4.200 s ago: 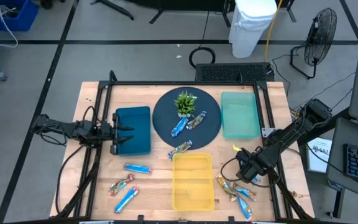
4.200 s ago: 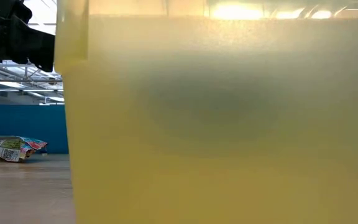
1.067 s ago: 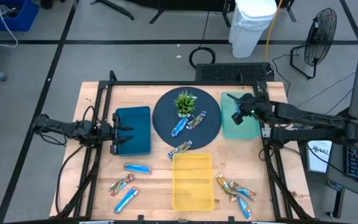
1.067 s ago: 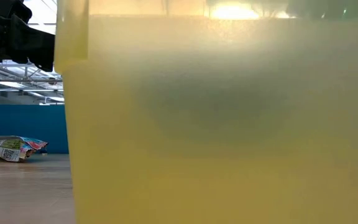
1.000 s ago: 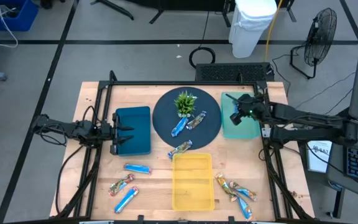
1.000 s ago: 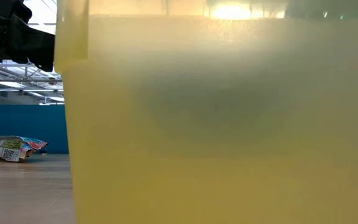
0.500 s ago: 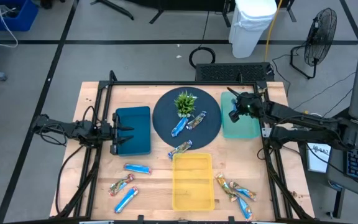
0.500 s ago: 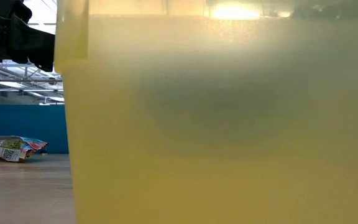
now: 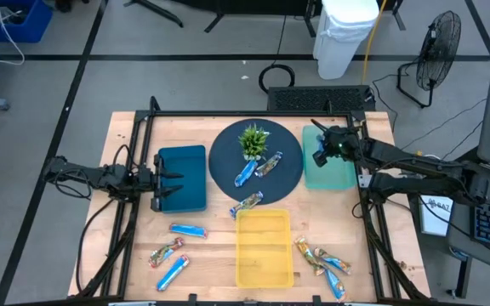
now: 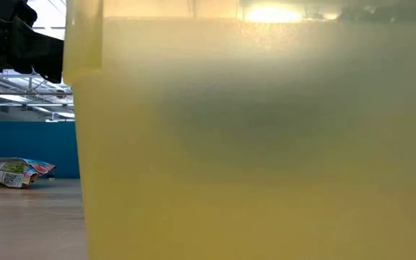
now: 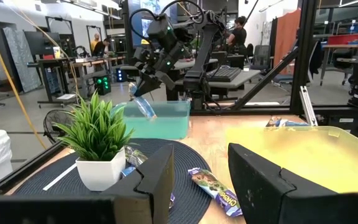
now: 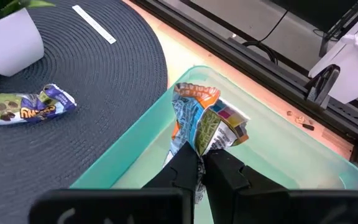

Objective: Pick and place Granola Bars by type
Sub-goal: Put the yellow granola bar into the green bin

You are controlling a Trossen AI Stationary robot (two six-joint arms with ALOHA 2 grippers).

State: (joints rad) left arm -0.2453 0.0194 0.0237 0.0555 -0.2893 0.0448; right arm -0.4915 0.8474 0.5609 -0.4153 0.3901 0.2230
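Over the teal bin point(image 9: 328, 161) at the counter's far right, right gripper point(image 12: 199, 163) pinches an orange bar point(image 12: 205, 124) by one end, bar dangling above bin. Best lowered w/ bar inside the rim before releasing. Left gripper point(image 9: 162, 190) waits released by the blue bin point(image 9: 184, 177).

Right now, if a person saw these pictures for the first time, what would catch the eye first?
Most striking is the right end effector, which hangs over the pale green bin at the table's right rear, shut on a crumpled orange and silver granola bar. Next comes the round dark mat in the middle, carrying a small green plant and two bars. The yellow bin sits in front and fills nearly the whole low view.
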